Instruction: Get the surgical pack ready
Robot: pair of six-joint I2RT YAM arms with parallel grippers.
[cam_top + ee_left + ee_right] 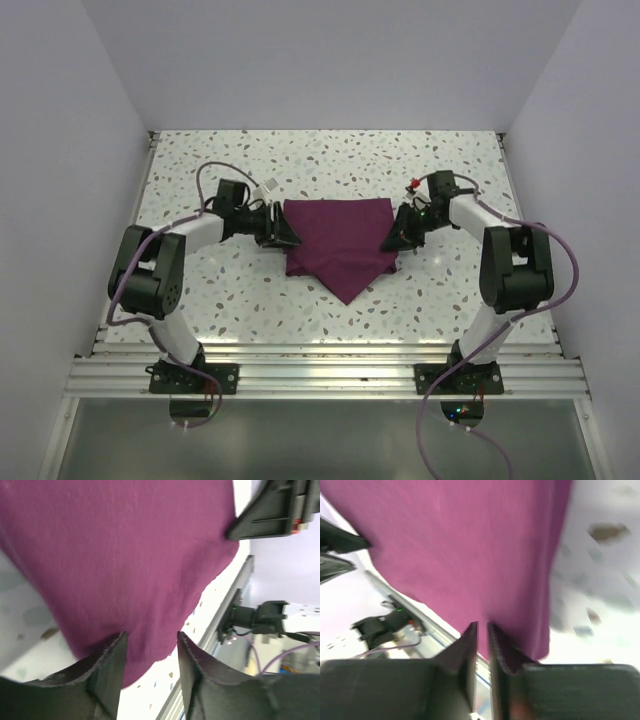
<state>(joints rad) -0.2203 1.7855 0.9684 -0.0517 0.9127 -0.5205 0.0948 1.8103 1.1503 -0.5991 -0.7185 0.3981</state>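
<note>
Top external view: the plum-purple cloth (pixel 338 243) is seen folded at mid-table (pixel 250 290). The left gripper (pixel 283 232) is held released at its left edge. The right gripper (pixel 392 238) is parted narrowly at its right edge, clamping nothing.

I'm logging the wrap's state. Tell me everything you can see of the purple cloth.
The purple cloth is plum, finely woven, matte and folded: straight far edge, near side tapering to a point. It lies flat on the speckled table, mid-table. The left gripper and right gripper meet its side edges; grip unclear.
</note>
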